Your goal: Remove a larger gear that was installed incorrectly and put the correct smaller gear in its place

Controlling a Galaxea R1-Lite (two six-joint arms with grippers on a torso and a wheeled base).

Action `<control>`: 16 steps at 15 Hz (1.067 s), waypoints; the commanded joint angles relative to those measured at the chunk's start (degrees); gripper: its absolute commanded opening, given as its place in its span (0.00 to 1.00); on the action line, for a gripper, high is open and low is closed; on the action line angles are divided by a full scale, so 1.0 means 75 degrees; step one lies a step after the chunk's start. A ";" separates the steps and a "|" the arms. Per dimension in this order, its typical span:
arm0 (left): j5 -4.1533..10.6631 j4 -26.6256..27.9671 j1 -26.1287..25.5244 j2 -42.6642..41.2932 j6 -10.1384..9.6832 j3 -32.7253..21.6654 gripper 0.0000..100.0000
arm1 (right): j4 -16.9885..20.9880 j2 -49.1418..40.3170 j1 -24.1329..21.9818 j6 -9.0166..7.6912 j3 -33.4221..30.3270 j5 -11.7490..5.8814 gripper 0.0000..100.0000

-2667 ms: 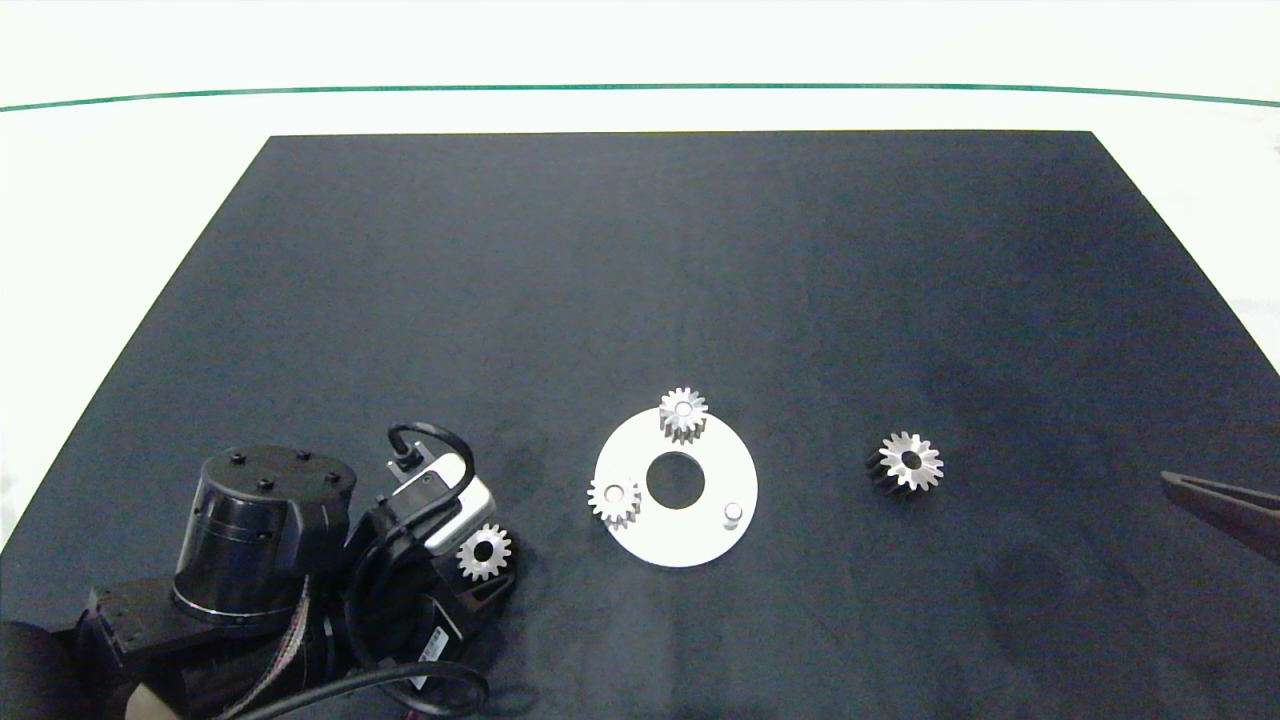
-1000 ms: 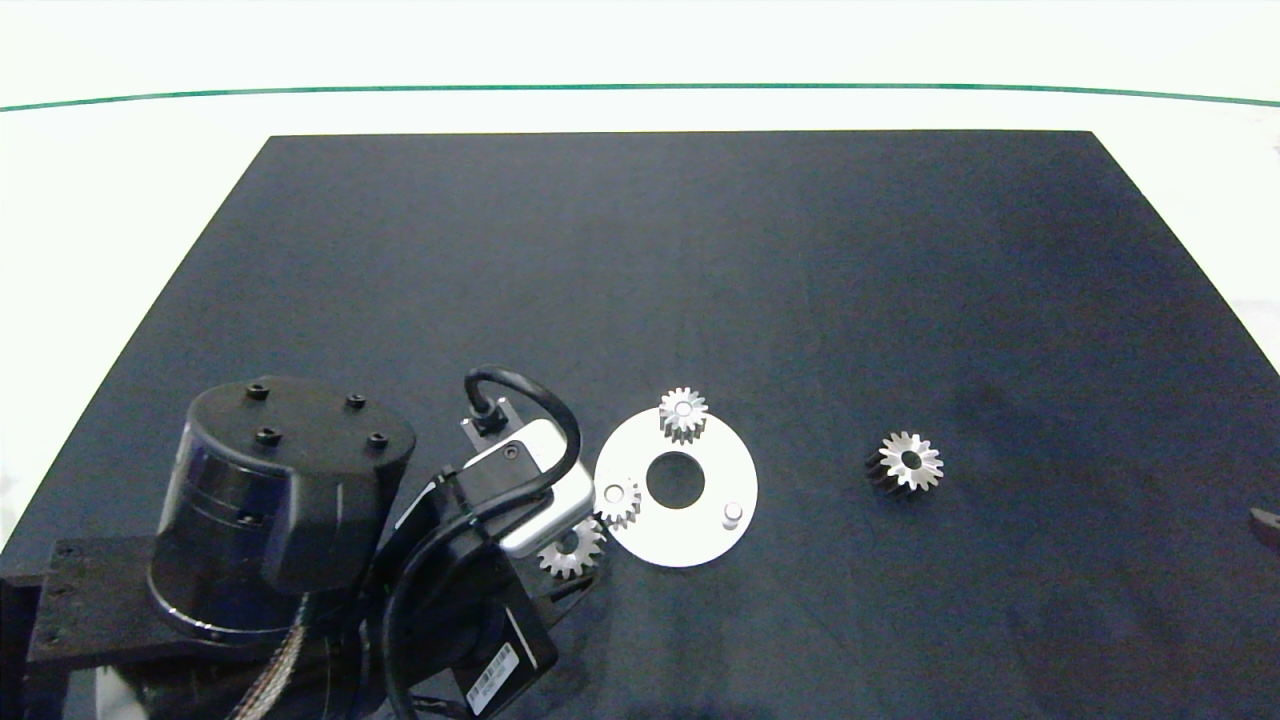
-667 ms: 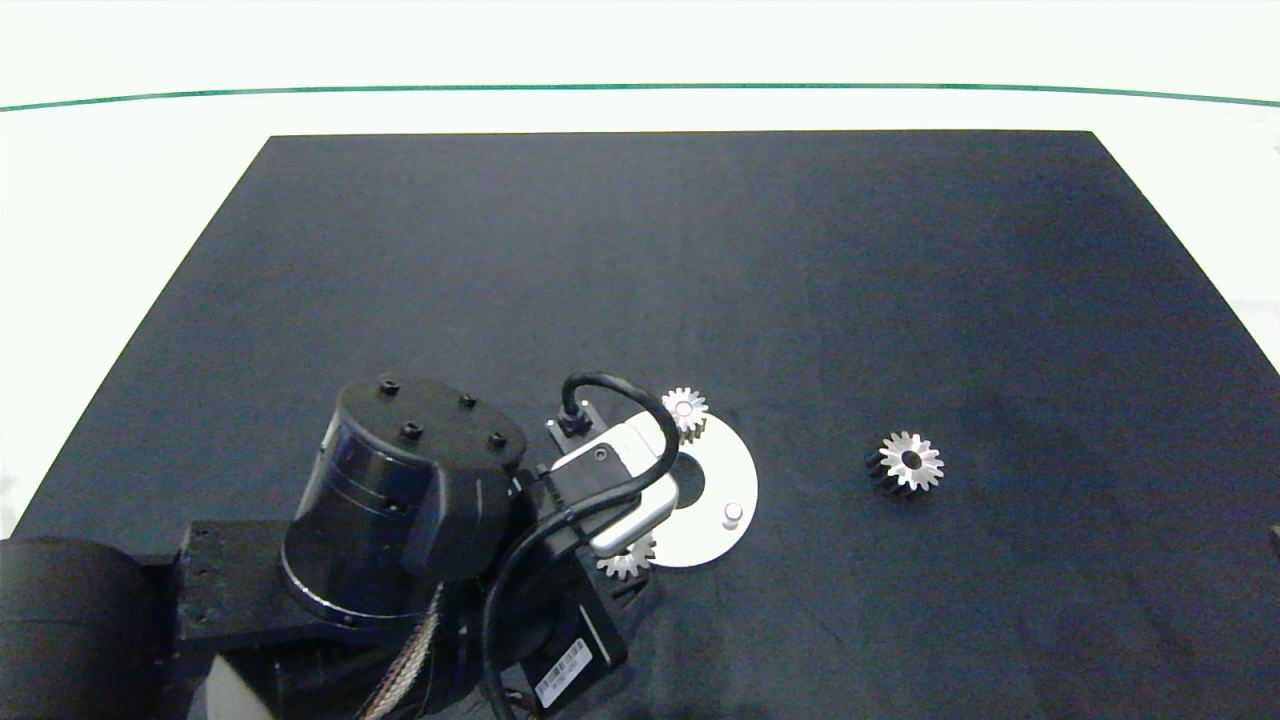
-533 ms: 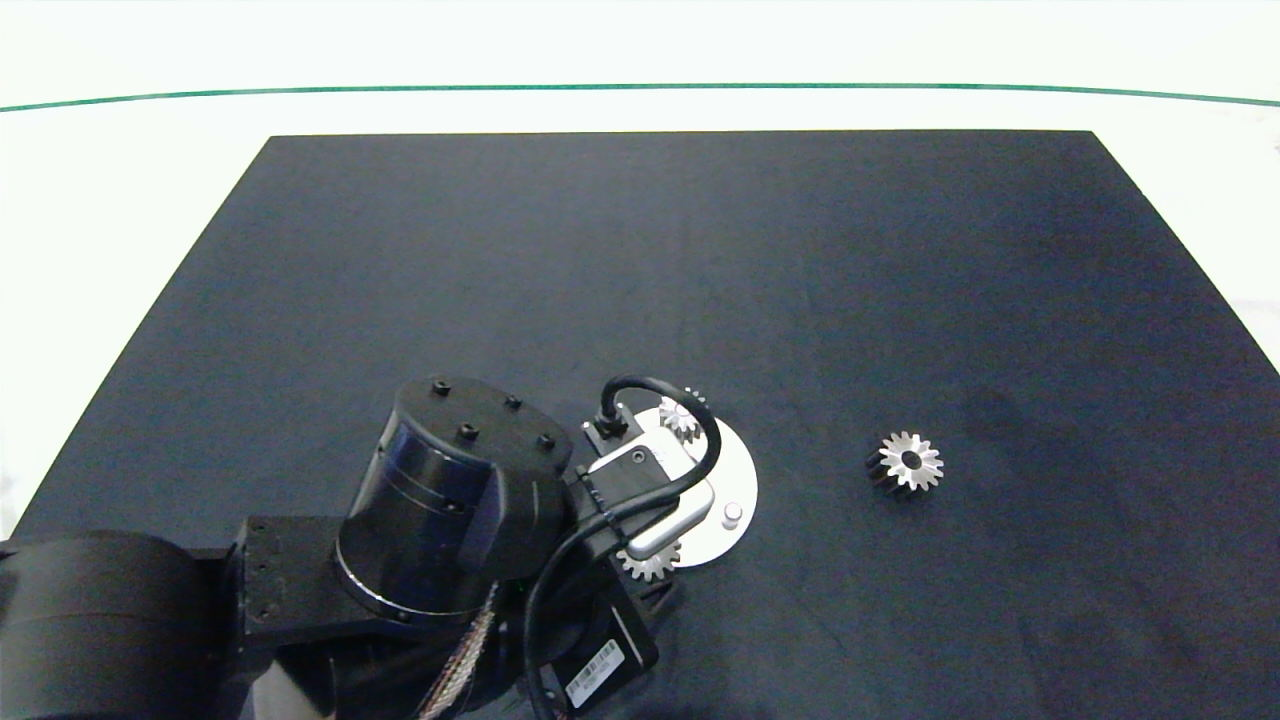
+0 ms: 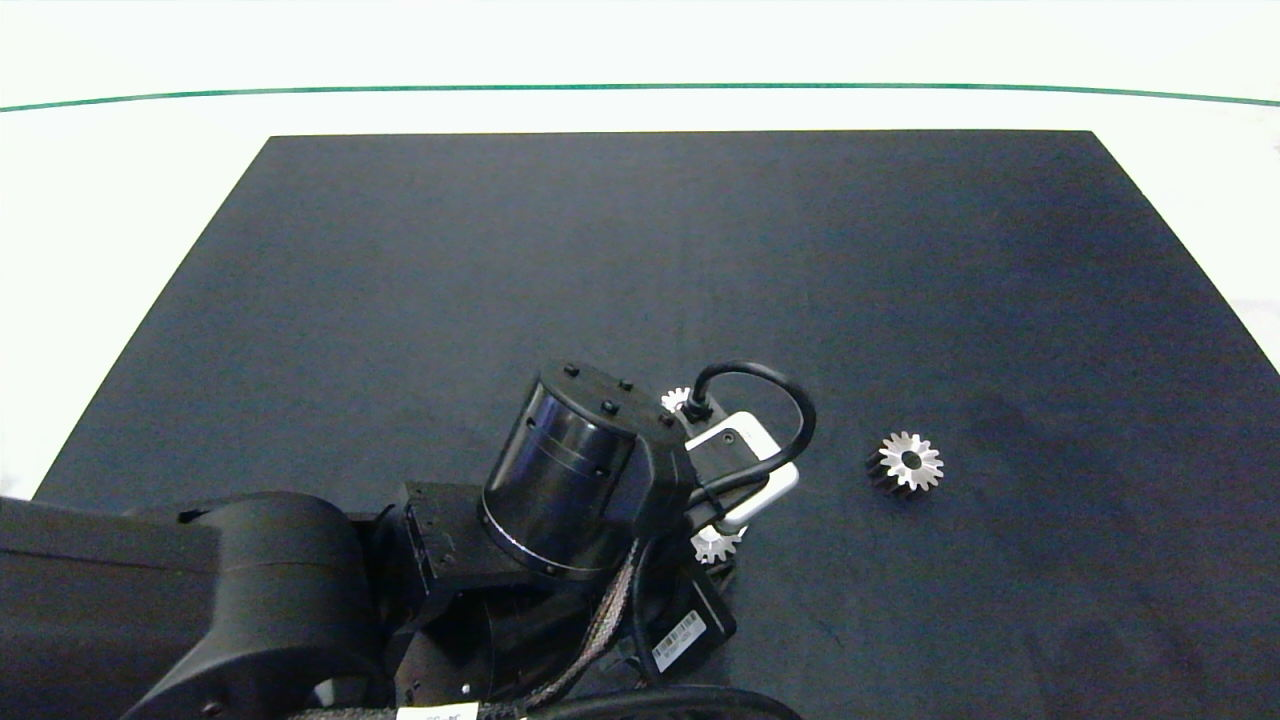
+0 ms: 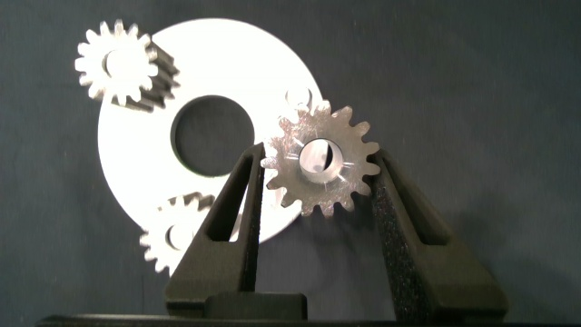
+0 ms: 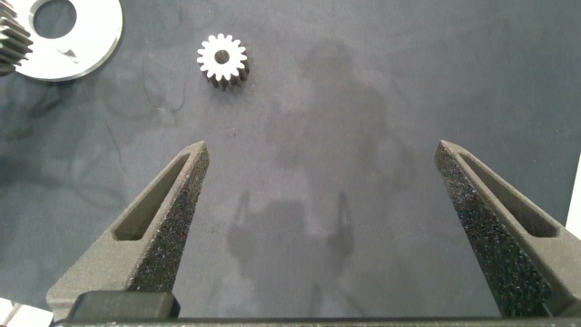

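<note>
**Dark mat with gear plate**

Black mat (image 5: 640,250) carries a white round plate with centre hole (image 6: 209,82). Over this plate the left gripper (image 6: 313,195) clamps the small silver blunt-toothed gear (image 6: 320,159). Well apart from the plate lies the silver star-toothed larger gear (image 5: 905,463). Away from the plate, the right gripper (image 7: 318,222) is spread wide, holding nothing.

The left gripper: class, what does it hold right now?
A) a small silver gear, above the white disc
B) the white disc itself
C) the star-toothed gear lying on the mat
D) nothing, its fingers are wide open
A: in the left wrist view the left gripper clamps the smaller gear between its fingers, over the white disc.
</note>
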 commanded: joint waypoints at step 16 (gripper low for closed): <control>0.0226 -0.0030 0.0104 0.0900 0.0028 -0.0822 0.19 | 0.0000 -0.0003 0.0022 0.0001 0.0271 0.0017 1.00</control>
